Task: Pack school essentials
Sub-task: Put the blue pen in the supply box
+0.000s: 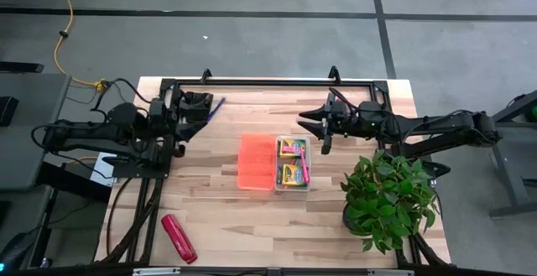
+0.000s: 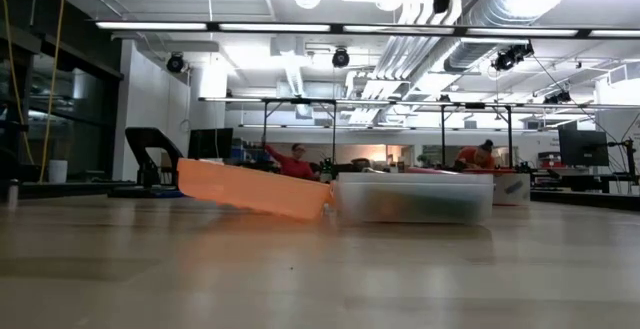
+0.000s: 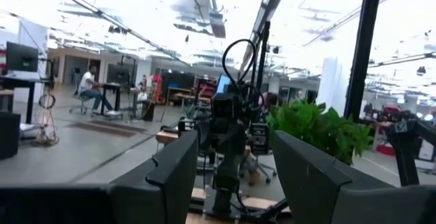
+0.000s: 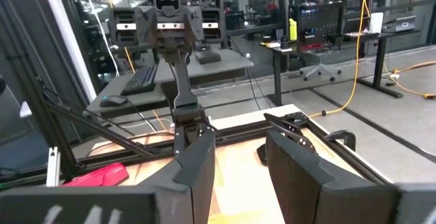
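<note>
A clear box (image 1: 292, 187) stands mid-table and shows as a frosted block (image 2: 415, 197) in the low view. In it lie two yellow-and-green crayon boxes (image 1: 292, 148) (image 1: 289, 174) and a short pink marker (image 1: 305, 172). I cannot make out any pencils. A blue pen (image 1: 216, 106) lies on the table by the far left. My left gripper (image 1: 201, 115) (image 3: 235, 149) hovers open just left of the pen. My right gripper (image 1: 312, 131) (image 4: 238, 142) hangs open above the table, just beyond the box's far right corner.
An orange lid (image 1: 256, 161) (image 2: 255, 189) lies left of the clear box, tilted, with its right edge against the box. A long red glossy object (image 1: 179, 238) lies near the near left edge. A potted plant (image 1: 388, 196) stands at the right. People sit far behind the table.
</note>
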Controlling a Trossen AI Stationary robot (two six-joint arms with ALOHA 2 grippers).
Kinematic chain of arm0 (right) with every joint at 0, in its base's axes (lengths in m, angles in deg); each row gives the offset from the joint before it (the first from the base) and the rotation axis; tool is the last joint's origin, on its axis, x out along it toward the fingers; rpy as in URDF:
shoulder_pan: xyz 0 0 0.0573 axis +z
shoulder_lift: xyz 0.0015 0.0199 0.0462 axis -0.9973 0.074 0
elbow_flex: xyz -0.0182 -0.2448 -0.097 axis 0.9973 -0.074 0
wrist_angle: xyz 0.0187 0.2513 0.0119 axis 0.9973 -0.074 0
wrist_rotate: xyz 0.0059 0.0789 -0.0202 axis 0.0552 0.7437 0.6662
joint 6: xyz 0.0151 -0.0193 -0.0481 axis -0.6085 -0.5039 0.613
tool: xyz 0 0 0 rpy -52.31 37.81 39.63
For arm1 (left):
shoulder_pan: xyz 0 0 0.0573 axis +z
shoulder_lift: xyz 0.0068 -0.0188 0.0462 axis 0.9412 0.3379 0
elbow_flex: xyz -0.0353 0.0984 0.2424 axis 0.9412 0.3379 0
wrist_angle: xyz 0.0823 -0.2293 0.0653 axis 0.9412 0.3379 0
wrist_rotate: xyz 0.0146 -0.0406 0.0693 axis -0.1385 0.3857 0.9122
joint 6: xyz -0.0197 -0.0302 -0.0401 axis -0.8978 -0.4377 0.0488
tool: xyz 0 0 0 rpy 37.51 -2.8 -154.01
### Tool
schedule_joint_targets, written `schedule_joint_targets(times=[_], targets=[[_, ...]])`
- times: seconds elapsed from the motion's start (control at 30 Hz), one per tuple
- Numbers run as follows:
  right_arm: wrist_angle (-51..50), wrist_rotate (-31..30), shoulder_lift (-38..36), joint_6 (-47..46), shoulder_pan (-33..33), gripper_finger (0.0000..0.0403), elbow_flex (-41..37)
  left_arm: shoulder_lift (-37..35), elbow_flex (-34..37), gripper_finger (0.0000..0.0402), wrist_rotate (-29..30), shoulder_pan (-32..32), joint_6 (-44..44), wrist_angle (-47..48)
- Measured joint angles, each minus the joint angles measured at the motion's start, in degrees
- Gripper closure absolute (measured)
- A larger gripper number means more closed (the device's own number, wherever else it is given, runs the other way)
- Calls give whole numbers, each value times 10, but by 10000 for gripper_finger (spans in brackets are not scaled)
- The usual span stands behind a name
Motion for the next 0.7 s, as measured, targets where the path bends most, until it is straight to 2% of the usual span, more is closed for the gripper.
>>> schedule_joint_targets(times=[0.7], targets=[[3,3,0,4,0,281,0,0,0,220,0,0,0,2]])
